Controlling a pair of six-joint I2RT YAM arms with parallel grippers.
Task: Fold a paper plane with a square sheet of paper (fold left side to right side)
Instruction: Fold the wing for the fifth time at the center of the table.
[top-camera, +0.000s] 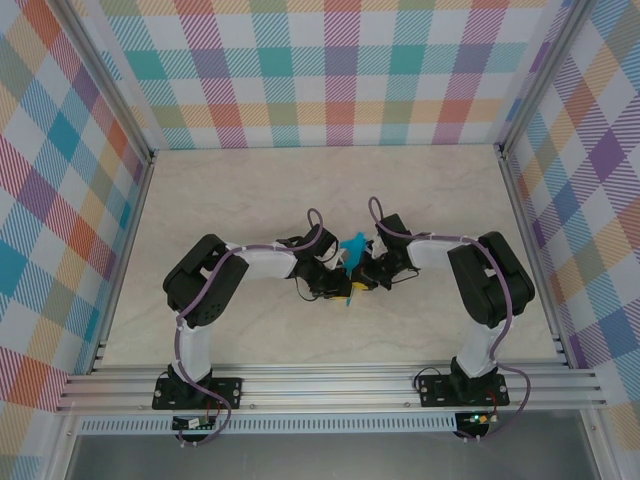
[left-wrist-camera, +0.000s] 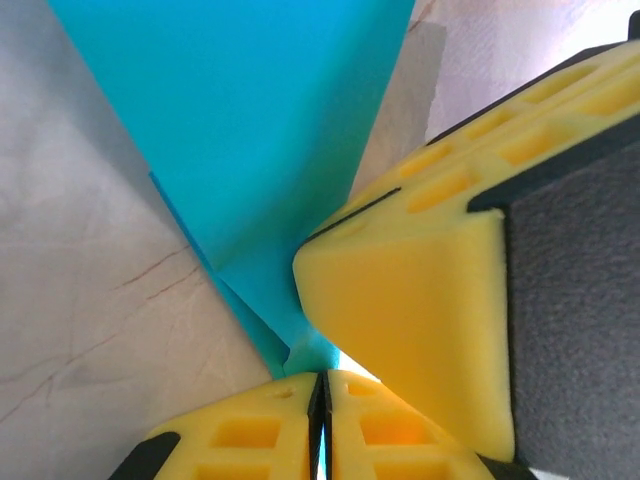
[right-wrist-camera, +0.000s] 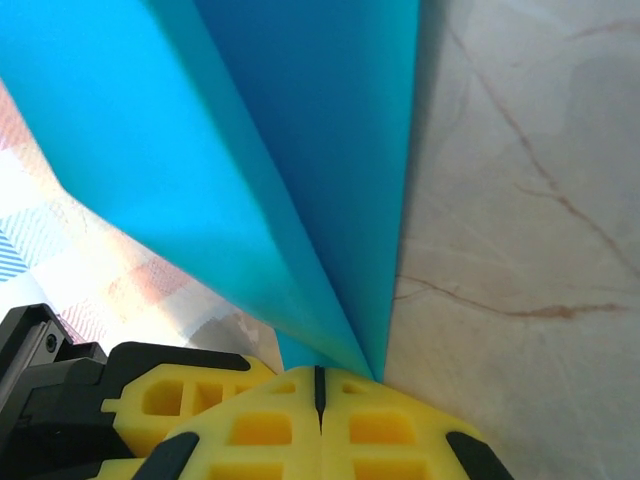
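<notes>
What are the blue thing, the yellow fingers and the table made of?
Blue sheet: thin matte paper, likely; it holds sharp creases. Yellow fingers: looks like moulded plastic or rubber, dull, with square pockets. Table: smooth, marble-patterned with brown veins; probably a laminate, can't be sure.

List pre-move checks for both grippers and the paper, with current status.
1. Left gripper shut on paper: ok.
2. Right gripper shut on paper: ok.
3. Both pinches close together at the same end of the paper: ok.
4. Gap between the two grippers: cannot tell; they sit very near each other in the left wrist view.
5. Paper untorn where it shows: ok.
6. Creases straight and plane shape done: cannot tell.
</notes>
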